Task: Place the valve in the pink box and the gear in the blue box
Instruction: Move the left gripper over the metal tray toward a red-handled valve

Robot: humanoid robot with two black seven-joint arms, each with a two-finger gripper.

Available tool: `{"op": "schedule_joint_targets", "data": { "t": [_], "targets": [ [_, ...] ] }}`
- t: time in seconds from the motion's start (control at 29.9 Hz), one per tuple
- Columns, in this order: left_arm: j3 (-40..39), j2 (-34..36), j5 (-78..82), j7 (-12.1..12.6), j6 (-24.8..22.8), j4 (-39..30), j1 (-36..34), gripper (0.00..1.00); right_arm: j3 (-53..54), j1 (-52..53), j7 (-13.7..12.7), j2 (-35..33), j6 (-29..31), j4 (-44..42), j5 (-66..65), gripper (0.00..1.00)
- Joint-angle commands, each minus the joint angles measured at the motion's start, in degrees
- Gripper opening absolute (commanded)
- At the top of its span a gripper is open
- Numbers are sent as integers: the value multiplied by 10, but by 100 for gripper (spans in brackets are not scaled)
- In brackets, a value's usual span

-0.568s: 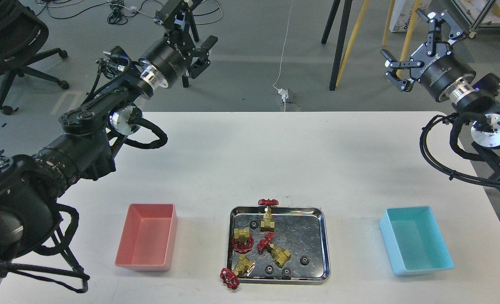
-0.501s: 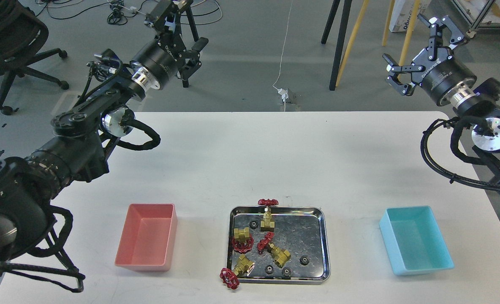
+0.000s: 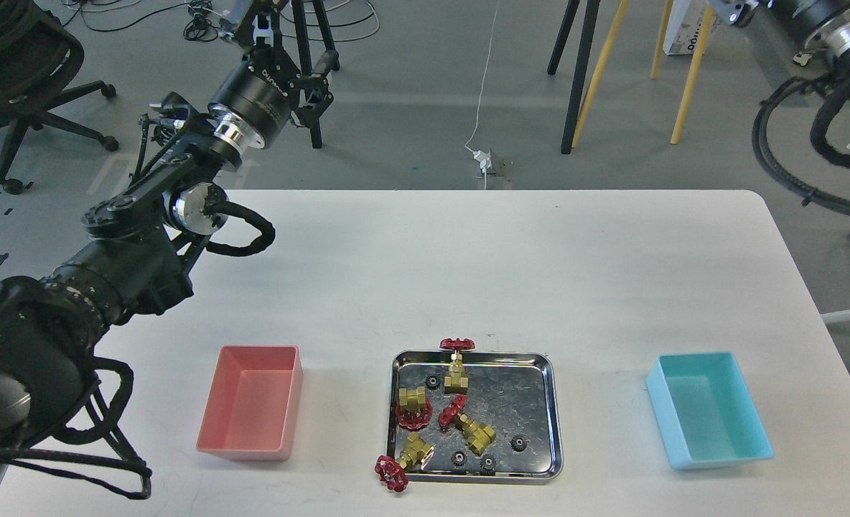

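Note:
Several valves lie in a shiny steel tray (image 3: 553,416) at the table's front middle: one (image 3: 456,361) stands at the back rim, one (image 3: 412,403) lies left, one (image 3: 468,425) lies in the middle, and one (image 3: 402,461) hangs over the front left corner. Several black gears lie among them, such as one gear (image 3: 518,442) at the right. The pink box (image 3: 251,402) stands left of the tray and is empty. The blue box (image 3: 708,409) stands right of it and is empty. My left gripper (image 3: 287,44) is open, high beyond the table's far left. Only a sliver of my right gripper (image 3: 728,10) shows at the top edge.
The white table ends at its far edge (image 3: 482,191) and its right edge (image 3: 820,309). Beyond it on the floor are an office chair (image 3: 16,64), black stand legs (image 3: 576,79), yellow legs (image 3: 687,79) and cables (image 3: 479,154).

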Motion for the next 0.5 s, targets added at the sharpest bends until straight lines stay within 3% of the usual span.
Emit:
{"op": "schedule_joint_targets", "data": {
  "t": [0.0, 0.23, 0.3, 0.47],
  "targets": [
    [1, 57, 13, 0, 0, -111, 8, 100, -99, 99, -27, -21, 0, 3, 4, 100],
    [24, 158, 217, 0, 0, -306, -45, 100, -139, 122, -80, -21, 0, -4, 3, 100],
    [115, 182, 264, 0, 0, -341, -82, 100, -135, 115, -83, -20, 0, -4, 4, 100],
    [410, 237, 378, 0, 21, -446, -258, 99, -126, 95, -83, -21, 0, -6, 5, 100]
  ]
}}
